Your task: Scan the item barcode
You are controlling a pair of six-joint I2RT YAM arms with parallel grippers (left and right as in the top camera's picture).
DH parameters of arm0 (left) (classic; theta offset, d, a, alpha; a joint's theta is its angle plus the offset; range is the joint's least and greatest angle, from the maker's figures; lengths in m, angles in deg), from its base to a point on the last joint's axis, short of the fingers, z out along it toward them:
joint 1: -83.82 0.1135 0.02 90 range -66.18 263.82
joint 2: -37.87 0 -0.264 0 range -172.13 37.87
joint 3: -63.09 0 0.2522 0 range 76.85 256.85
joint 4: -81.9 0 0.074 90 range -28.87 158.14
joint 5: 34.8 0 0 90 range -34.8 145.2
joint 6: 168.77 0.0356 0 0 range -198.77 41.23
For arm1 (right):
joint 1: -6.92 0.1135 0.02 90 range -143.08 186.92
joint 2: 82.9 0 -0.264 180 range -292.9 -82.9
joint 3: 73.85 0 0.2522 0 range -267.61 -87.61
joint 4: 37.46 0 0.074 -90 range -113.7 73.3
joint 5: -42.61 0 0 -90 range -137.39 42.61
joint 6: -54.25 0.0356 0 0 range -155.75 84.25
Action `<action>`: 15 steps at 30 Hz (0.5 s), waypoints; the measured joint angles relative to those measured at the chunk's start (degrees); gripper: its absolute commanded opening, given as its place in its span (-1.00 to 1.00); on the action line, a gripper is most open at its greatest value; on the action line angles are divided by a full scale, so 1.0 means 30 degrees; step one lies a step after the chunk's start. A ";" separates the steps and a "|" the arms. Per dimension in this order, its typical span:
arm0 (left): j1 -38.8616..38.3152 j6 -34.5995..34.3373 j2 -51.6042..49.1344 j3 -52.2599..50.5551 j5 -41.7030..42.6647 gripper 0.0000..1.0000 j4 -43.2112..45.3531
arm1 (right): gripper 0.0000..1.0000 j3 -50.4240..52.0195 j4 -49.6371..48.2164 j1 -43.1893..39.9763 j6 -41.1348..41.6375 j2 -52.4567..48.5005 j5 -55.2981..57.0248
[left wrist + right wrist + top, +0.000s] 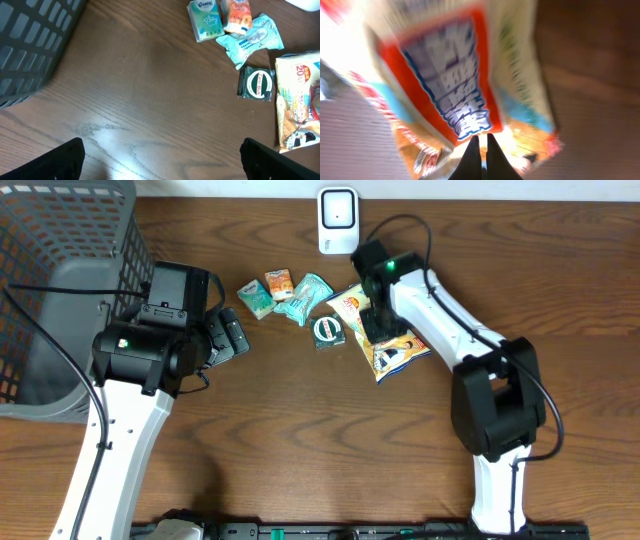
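Brown wood is most of what my overhead feed gives me: the table [320,440], with the white scanner [338,220] at its far edge. The bag [402,352], yellow and orange, lies on the wood just below and right of the scanner, partly under my right arm. The right gripper [481,142] is down over the bag's middle with its fingers pressed together. That wrist feed is blurred, so I cannot tell whether any film is caught between them.

Below the scanner and left of the bag lie a dark packet [328,331], a teal packet [305,298], an orange packet [279,284] and a tissue pack [255,299]. The left gripper [162,160] hovers further left, beyond the tissue pack, spread wide with nothing in it. A grey basket [60,240] sits far left of the scanner.
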 measured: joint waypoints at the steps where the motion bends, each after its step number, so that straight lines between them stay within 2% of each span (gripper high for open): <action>1: 0.0000 0.0000 0.0000 0.0000 0.0000 0.96 0.0000 | -0.98 -0.0379 -0.0007 0.0007 -0.0007 0.0262 0.0058; 8: 0.0000 -0.0007 0.0000 0.0000 0.0000 0.95 -0.0007 | -0.98 -0.1457 -0.1836 0.0015 -0.0007 0.2528 -0.0729; 15: 0.0000 -0.0007 0.0000 0.0000 0.0000 0.96 0.0000 | -0.98 -0.1333 -0.3075 0.0233 0.0000 0.1275 -0.1639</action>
